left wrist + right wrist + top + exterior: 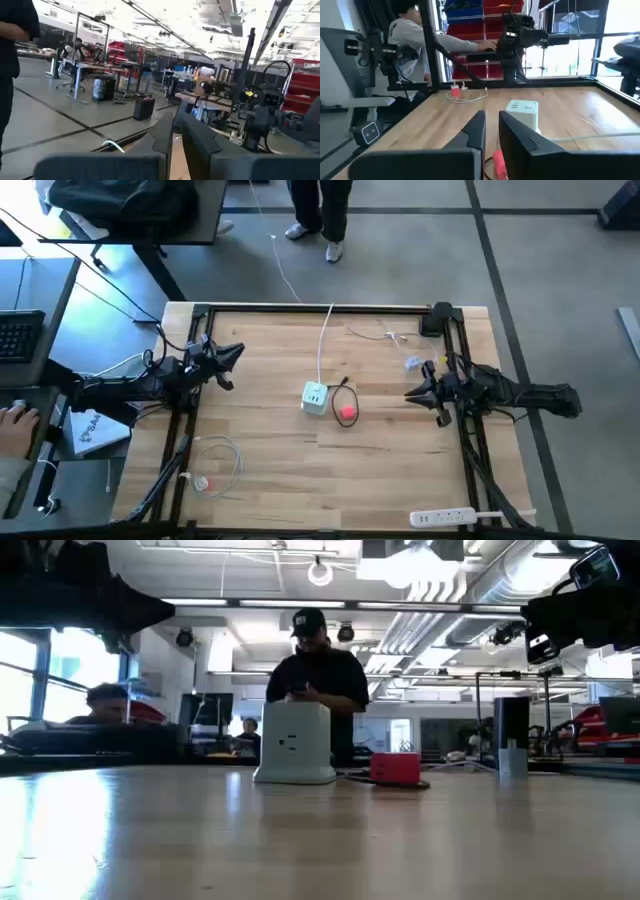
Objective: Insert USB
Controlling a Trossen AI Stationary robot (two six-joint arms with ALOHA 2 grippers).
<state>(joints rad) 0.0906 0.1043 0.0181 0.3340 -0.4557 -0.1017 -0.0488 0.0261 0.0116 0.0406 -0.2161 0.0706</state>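
Wrist views: both jaws nearly closed, empty, well apart from the USB [347, 412].

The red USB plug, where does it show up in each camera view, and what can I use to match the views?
High view: the USB lies mid-table, just right of the white charger cube.
Low view: the USB sits right of the cube, centre frame.
Left wrist view: not in it.
Right wrist view: only a red edge of it shows beside this arm's own fingers, nearer than the cube.
Shared landmark: the cube.

Charger cube [315, 398] tight beside USB [347, 412]
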